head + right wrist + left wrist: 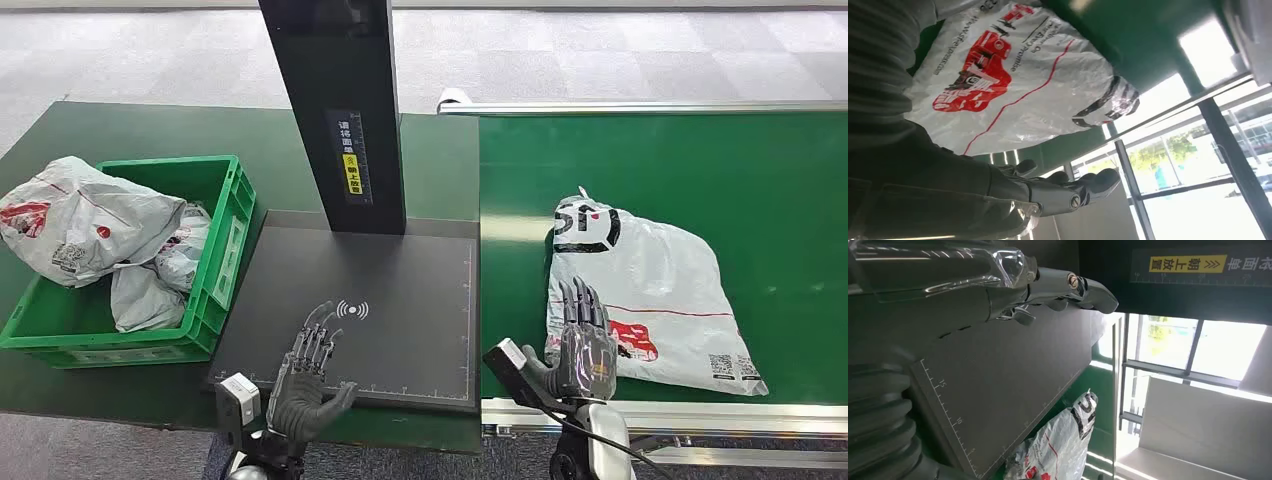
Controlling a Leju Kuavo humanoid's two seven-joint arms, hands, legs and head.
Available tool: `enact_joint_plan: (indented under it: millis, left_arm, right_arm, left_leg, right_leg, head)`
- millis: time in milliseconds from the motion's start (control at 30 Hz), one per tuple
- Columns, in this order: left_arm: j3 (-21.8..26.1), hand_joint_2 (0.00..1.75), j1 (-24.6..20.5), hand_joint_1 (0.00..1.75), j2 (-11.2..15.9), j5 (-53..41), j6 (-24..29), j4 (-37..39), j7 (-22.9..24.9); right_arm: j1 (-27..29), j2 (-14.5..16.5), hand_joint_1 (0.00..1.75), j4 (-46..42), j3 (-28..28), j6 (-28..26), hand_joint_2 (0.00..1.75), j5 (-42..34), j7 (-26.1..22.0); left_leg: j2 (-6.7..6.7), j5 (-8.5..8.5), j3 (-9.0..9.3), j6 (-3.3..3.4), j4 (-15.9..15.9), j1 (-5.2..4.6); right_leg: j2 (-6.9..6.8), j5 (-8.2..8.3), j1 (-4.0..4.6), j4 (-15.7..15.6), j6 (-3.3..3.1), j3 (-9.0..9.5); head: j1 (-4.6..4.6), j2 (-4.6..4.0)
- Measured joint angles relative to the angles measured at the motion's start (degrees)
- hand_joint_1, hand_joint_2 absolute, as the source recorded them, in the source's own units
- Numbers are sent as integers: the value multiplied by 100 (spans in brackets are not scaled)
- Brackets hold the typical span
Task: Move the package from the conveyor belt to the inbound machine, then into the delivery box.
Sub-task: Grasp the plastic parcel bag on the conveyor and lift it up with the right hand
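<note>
A grey plastic package lies flat on the green belt. It has red pictures and black marks printed on it. The right hand is over the near left corner of the package. Its fingers are straight and a little apart, pointing away from the robot. They lie over the bag's left edge, and most of the bag spreads out to the right of the fingertips and past them. From the head view I cannot tell if the fingers touch the bag or float just above it. In the right wrist view the fingers are stretched out with the package just beside them, and nothing is held in them.

The left hand is over the near edge of the flat black plate of the machine. Its fingers are spread open and hold nothing. A small white wave mark on the plate sits just past the fingertips. A tall black post stands at the far side of the plate, well beyond the fingers.

To the left of the left hand's fingers is a green box. It has more grey bags piled inside it.
</note>
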Motion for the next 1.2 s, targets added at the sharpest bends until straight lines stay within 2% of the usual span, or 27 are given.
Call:
enact_joint_plan:
  millis: [500, 733, 1200]
  left_arm:
    - [43, 175, -25, 0, -6, -68, -74, -56, 134]
    - [61, 175, -55, 0, -1, -71, -81, -66, 143]
    - [71, 175, -87, 0, -2, -65, -81, -68, 144]
  right_arm:
    - [184, -54, 0, -146, -273, 133, 175, 363, 147]
    - [166, 27, 0, -89, -392, 454, 175, 324, -92]
    - [-309, 80, 0, 1423, -632, -34, 175, -171, -410]
  left_leg:
    - [2, 0, 1, 0, 0, 0]
    - [2, 0, 1, 0, -1, 1]
    - [2, 1, 2, 0, 0, 1]
  right_leg:
    - [0, 0, 0, 0, 0, 1]
    - [0, 0, 1, 0, 0, 1]
    - [0, 0, 1, 0, 0, 1]
  head:
    - [1, 0]
    - [0, 0]
    - [0, 0]
